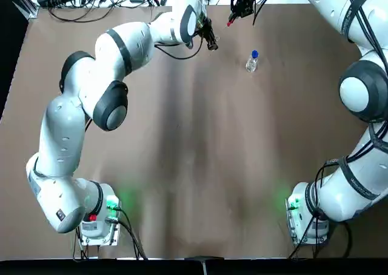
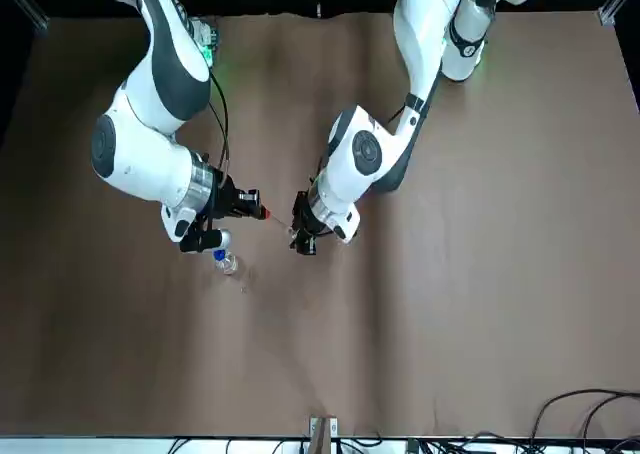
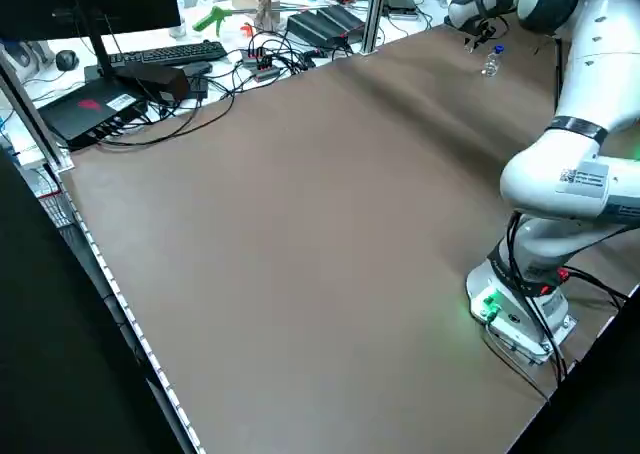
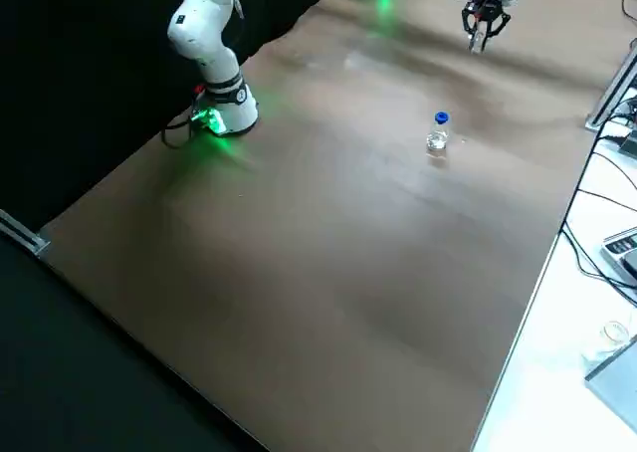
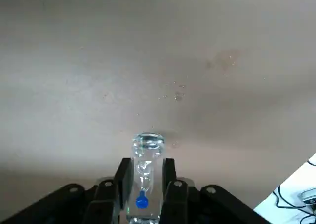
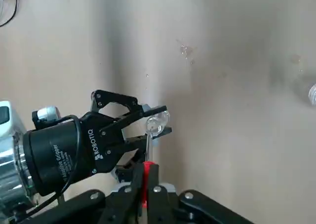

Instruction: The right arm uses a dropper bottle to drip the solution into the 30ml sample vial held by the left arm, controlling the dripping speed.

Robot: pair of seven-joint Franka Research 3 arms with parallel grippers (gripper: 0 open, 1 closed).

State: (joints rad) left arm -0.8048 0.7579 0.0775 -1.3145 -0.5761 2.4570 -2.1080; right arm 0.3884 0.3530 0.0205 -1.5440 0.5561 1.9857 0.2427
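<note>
Top view: at the table's [image 1: 194, 166] 12 o'clock edge, left gripper [image 1: 211, 44] and right gripper [image 1: 234, 16] facing each other, near but apart, right one at about 2 o'clock from the left. Left wrist view: clamped tight between the 2 black fingers [image 5: 123, 172], the clear vial [image 5: 146, 155], mouth pointing away from the wrist. Right wrist view: pinched shut on the red-topped dropper [image 6: 146, 166], with the thin glass tube reaching to the vial's rim. Cannot tell whether touching. Standing upright on the table alone, the blue-collared bottle [image 1: 252, 62], at roughly 5 o'clock from the right gripper and 4 o'clock from the left, clear of both. Near it on the brown surface, a few tiny glinting specks.
</note>
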